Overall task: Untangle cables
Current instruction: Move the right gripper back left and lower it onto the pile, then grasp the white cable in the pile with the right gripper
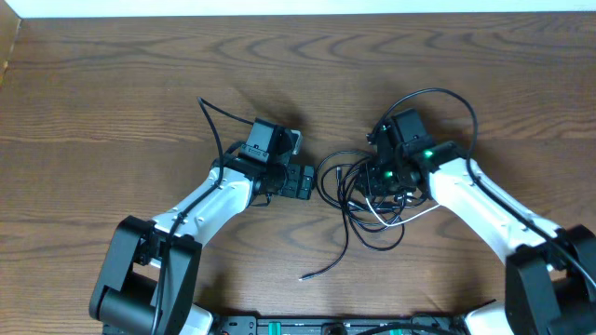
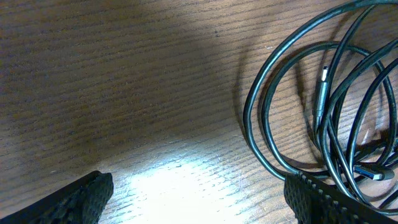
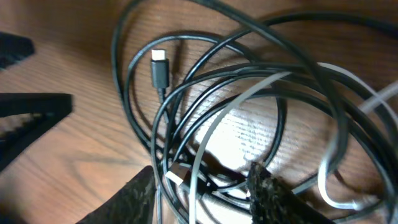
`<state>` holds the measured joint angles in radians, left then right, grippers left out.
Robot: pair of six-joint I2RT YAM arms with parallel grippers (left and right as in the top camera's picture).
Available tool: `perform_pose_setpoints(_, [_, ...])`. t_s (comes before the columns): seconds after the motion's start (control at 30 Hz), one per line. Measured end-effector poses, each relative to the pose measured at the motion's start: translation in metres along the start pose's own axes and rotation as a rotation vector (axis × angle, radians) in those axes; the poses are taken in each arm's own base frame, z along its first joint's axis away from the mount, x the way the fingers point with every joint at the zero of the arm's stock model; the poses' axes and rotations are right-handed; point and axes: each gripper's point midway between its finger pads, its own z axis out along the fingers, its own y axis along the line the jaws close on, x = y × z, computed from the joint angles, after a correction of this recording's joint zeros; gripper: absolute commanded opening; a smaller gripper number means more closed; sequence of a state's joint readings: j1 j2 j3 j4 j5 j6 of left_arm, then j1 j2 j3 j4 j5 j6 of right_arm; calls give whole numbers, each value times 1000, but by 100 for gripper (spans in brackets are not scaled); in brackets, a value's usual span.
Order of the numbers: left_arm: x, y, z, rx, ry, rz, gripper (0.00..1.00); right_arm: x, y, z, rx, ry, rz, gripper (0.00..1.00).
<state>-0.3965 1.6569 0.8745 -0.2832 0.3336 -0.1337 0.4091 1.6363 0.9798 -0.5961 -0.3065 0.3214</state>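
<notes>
While the cable tangle (image 1: 363, 200) lies as one knotted, roughly round coil on the table (image 1: 112, 74), both arms crowd it from opposite sides.

L gripper (image 1: 305, 182) sits just beside the tangle's left edge, jaws spread wide w/ nothing btwn them. Its wrist view shows the outer black loops right at one fingertip.

R gripper (image 1: 377, 183) is on top of the tangle, over its upper middle. Several black strands and the white cable (image 3: 230, 112) pass btwn its fingers (image 3: 273, 193), which stand partway apart. Can't tell if they pinch anything or only straddle it.

Key relation: the tangle has no real long axis, just stacked loops. It lies straight ahead of the L fingertips and directly under the R ones. Only the loose black tail (image 1: 328, 262) has a clear line. It leaves the tangle's lower-left side and slants off toward the arm bases, w/ its free end well apart from the coil. A USB-C plug (image 3: 160, 68) lies free inside the loops on the tangle's L-gripper side.

Judgement: L arm is nearer the outer loops, plug and tail, so it's prob. the one to pull a strand out. R would act as anchor on the tangle. Risk: w/o a firm R hold, the whole coil drags along.
</notes>
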Motion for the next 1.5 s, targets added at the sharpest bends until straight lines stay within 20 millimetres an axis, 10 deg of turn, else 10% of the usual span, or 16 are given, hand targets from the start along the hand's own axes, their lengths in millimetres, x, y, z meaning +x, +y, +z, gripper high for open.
perform_pose_setpoints(0.87, [0, 0, 0, 0, 1, -1, 93, 11, 4, 24, 8, 61, -25, 39])
perform_pose_setpoints(1.0, [0, 0, 0, 0, 1, 0, 93, 12, 5, 25, 10, 60, -36, 3])
perform_pose_setpoints(1.5, [0, 0, 0, 0, 1, 0, 93, 12, 0, 24, 38, 60, -34, 1])
